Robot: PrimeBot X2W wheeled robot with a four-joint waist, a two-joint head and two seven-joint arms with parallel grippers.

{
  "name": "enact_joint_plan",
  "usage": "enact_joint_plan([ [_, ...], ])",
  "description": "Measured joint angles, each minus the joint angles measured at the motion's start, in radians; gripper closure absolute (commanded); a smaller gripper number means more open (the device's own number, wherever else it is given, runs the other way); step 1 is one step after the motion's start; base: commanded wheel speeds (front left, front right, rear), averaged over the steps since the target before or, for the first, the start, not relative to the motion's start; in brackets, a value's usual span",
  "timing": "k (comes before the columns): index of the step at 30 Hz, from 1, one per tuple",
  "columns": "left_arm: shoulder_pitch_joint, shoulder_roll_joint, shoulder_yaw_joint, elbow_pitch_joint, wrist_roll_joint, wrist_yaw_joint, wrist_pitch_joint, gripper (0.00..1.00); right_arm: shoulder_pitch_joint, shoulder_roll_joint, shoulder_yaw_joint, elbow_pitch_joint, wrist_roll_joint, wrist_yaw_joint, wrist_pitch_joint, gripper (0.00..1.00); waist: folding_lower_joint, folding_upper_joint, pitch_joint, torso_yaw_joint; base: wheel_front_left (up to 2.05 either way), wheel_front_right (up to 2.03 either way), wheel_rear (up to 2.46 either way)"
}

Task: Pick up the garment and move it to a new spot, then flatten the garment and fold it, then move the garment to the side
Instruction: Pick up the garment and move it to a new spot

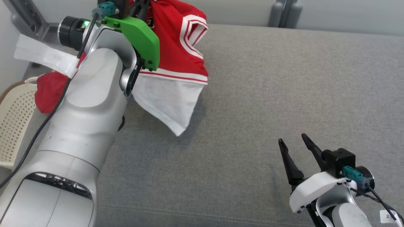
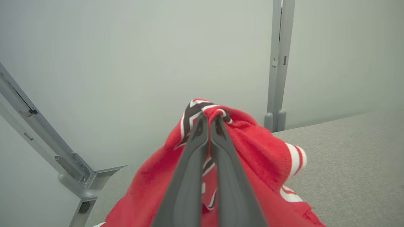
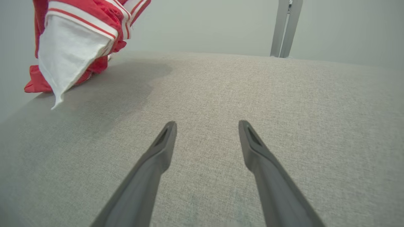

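Note:
The garment [image 1: 176, 53] is red with white stripes and a white panel, and it hangs in a bunch at the upper left of the head view. Its white corner points down toward the grey surface. In the left wrist view my left gripper [image 2: 210, 118] is shut on a fold of the red garment [image 2: 252, 148], with the cloth draping around both fingers. The head view shows the left fingers beyond the green wrist part [image 1: 135, 34], at the top edge. My right gripper [image 1: 292, 140] stands open at the lower right, low over bare fabric, its fingers [image 3: 164, 145] apart with nothing between them. The garment [image 3: 72, 44] hangs far to its upper left.
A grey fabric surface [image 1: 268, 88] spreads across the scene. A cream perforated basket [image 1: 12, 123] stands at the left edge, beside my left arm. Grey metal posts [image 1: 284, 12] rise at the back, and a slanted frame [image 2: 47, 145] stands against the pale wall.

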Motion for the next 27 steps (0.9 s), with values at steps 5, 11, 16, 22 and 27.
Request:
enact_joint_plan([
  [5,0.003,-0.018,-0.030,-0.082,-0.053,-0.028,0.001,1.00,0.018,0.000,-0.003,0.022,0.017,0.000,-0.014,0.00,0.0000,0.0000,-0.048,-0.052,0.00,0.00,0.00],
  [11,0.065,-0.020,-0.147,-0.271,-0.185,-0.014,0.047,1.00,0.026,0.000,-0.012,0.036,0.026,0.000,-0.023,0.00,0.0000,0.0000,-0.090,-0.131,0.00,0.00,0.00],
  [16,0.119,-0.023,-0.251,-0.346,-0.237,0.047,0.080,1.00,0.028,0.000,-0.018,0.043,0.033,0.000,-0.027,0.00,0.0000,0.0000,-0.110,-0.197,0.00,0.00,0.00],
  [22,0.198,-0.023,-0.348,-0.334,-0.279,0.101,0.067,1.00,0.031,0.000,-0.011,0.048,0.043,0.000,-0.032,0.00,0.0000,0.0000,-0.114,-0.275,0.00,0.00,0.00],
  [27,0.221,-0.023,-0.396,-0.256,-0.281,0.132,0.016,1.00,0.019,0.000,-0.002,0.064,0.049,0.000,-0.040,0.00,0.0000,0.0000,-0.104,-0.308,0.00,0.00,0.00],
])
